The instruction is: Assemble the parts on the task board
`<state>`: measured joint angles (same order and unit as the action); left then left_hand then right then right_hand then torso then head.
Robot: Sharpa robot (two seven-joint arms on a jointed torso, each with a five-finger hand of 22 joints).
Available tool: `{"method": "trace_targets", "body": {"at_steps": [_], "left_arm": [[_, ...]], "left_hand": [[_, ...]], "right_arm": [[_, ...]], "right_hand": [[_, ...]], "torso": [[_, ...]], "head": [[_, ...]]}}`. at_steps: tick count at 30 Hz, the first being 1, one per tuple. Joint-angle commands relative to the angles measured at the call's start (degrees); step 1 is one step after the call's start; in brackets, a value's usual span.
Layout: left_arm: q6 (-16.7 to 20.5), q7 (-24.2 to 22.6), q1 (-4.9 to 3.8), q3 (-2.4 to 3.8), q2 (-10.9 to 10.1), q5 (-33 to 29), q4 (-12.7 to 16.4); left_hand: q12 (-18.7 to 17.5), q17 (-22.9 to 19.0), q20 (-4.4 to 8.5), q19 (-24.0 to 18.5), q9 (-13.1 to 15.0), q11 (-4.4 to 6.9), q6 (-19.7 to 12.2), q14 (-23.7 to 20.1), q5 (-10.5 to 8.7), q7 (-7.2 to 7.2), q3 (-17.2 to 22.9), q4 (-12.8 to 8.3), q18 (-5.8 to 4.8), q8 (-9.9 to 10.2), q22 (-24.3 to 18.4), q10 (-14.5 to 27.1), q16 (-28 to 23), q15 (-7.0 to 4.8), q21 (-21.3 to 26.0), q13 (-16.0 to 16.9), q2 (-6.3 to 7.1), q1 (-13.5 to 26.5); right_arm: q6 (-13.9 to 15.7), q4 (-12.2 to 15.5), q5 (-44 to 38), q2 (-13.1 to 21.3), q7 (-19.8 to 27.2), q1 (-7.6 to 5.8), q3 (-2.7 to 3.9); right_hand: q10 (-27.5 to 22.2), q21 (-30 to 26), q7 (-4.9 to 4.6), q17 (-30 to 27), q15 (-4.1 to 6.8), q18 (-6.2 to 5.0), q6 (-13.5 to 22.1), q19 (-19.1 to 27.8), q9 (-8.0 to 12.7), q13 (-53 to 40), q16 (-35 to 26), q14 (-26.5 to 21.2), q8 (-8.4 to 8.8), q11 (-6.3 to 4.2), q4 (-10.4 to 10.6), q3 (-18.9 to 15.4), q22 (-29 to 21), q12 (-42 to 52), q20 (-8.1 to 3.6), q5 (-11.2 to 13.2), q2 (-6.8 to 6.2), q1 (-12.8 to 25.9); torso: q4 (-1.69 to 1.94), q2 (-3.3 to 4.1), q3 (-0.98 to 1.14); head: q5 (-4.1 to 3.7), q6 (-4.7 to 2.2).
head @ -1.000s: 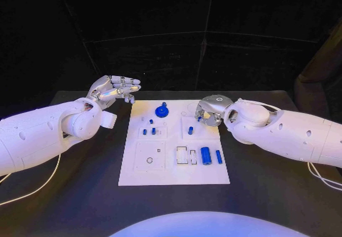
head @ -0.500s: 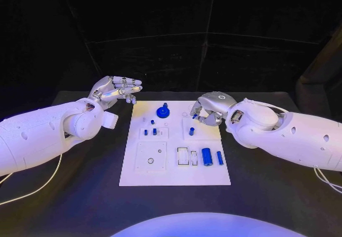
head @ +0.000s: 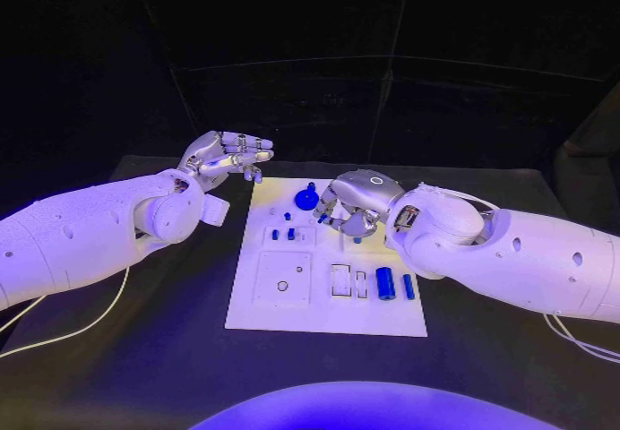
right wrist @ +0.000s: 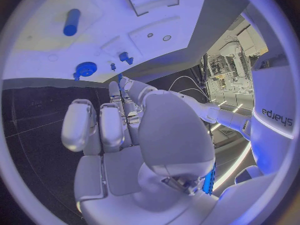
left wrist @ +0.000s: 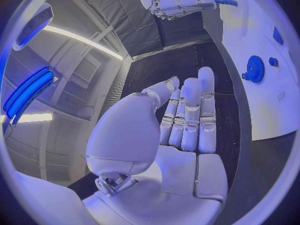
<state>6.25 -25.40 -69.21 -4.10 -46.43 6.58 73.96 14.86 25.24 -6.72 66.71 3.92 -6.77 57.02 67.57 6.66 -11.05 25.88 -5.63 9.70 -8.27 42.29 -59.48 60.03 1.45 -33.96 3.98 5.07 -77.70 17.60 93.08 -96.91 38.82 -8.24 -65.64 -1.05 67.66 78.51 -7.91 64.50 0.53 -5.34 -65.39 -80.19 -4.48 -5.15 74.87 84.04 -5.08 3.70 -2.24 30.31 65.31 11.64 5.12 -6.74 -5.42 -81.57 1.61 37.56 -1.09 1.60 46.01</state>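
Observation:
The white task board lies in the middle of the black table. At its far end a blue gear sits on it, also visible in the left wrist view and the right wrist view. Two small blue pegs stand left of centre. A thick blue cylinder and a thin blue pin lie near the right edge. My right hand hovers over the board's upper middle, fingertips holding a small blue peg. My left hand, fingers curled in and holding nothing, hangs off the board's far left corner.
Rectangular recesses and a square plate with a hole mark the board's near half. Bare black table surrounds the board. A white cable trails under my left arm.
My right hand has moved left from the board's right edge to above its upper middle, holding the peg. The left hand holds its place. The camera has shifted.

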Motion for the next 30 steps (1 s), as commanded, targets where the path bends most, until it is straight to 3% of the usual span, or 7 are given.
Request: {"method": "trace_targets", "body": {"at_steps": [1,5,11,19,30], "left_arm": [[-0.6,-1.0,-0.15,0.05,0.1,-0.3,0.2],[-0.6,-1.1,-0.17,0.06,0.2,-0.3,0.4],[-0.6,-1.1,-0.18,0.06,0.3,-0.3,0.5],[-0.6,-1.0,-0.18,0.06,0.3,-0.3,0.5],[-0.8,-1.0,-0.18,0.06,0.4,-0.4,0.4]], "left_hand": [[0.2,-0.1,-0.08,-0.3,-0.1,-0.15,-0.2,-0.3,0.15,-0.13,0.0,-0.4,0.72,-0.1,0.0,0.2,-0.4,0.01,0.2,-0.1,0.40,0.4],[0.2,-0.1,-0.09,-0.3,-0.1,-0.16,-0.2,-0.3,0.14,-0.14,0.0,-0.4,0.71,-0.1,0.0,0.2,-0.4,0.02,0.2,-0.1,0.44,0.5],[0.2,-0.1,-0.09,-0.3,-0.1,-0.16,-0.2,-0.3,0.13,-0.14,0.0,-0.4,0.71,-0.1,0.0,0.2,-0.4,0.03,0.2,-0.1,0.44,0.5],[0.2,-0.1,-0.09,-0.3,-0.1,-0.16,-0.2,-0.3,0.13,-0.14,0.0,-0.4,0.71,-0.1,0.0,0.2,-0.4,0.03,0.2,-0.1,0.44,0.5],[0.2,-0.1,-0.09,-0.3,-0.1,-0.16,-0.2,-0.3,0.13,-0.14,0.0,-0.4,0.71,-0.1,0.0,0.2,-0.4,0.03,0.2,-0.1,0.44,0.5]], "right_arm": [[-3.2,-0.6,1.1,-1.1,1.6,0.67,-0.50],[-4.9,-1.4,0.7,-2.5,2.3,1.87,-1.11],[-5.4,-2.7,-0.5,-4.3,2.4,3.19,-1.38],[-6.1,-3.3,-1.2,-5.2,2.6,3.71,-1.43],[-7.0,-3.9,-1.6,-6.1,2.6,4.15,-1.45]], "right_hand": [[0.3,0.2,-0.17,0.0,0.44,0.60,-0.2,-0.2,0.0,0.1,0.2,1.9,0.07,0.21,-0.4,0.2,-0.1,-0.4,-0.13,-0.2,-0.12,0.4],[0.2,0.2,-0.20,0.0,0.42,0.61,-0.1,-0.2,0.1,0.1,0.2,1.9,0.17,0.24,-0.6,0.3,-0.1,-0.5,-0.12,-0.2,-0.14,0.4],[0.2,0.2,-0.24,0.0,0.40,0.61,0.0,-0.2,0.1,0.1,0.2,1.9,0.22,0.28,-0.6,0.3,0.0,-0.5,-0.12,-0.3,-0.15,0.5],[0.2,0.2,-0.25,0.0,0.39,0.60,0.0,-0.2,0.1,0.1,0.2,1.9,0.24,0.29,-0.6,0.3,-0.1,-0.6,-0.11,-0.3,-0.15,0.5],[0.2,0.2,-0.27,-0.1,0.38,0.60,0.0,-0.2,0.1,0.2,0.2,1.9,0.25,0.30,-0.7,0.3,-0.1,-0.6,-0.11,-0.3,-0.16,0.5]], "torso": [[-0.04,0.01,0.05],[0.02,0.02,0.07],[-0.07,0.04,0.16],[-0.08,0.03,0.11],[-0.07,-0.01,0.09]], "head": [[0.70,0.19],[1.50,0.35],[2.18,0.75],[2.77,1.51],[3.06,1.98]]}}
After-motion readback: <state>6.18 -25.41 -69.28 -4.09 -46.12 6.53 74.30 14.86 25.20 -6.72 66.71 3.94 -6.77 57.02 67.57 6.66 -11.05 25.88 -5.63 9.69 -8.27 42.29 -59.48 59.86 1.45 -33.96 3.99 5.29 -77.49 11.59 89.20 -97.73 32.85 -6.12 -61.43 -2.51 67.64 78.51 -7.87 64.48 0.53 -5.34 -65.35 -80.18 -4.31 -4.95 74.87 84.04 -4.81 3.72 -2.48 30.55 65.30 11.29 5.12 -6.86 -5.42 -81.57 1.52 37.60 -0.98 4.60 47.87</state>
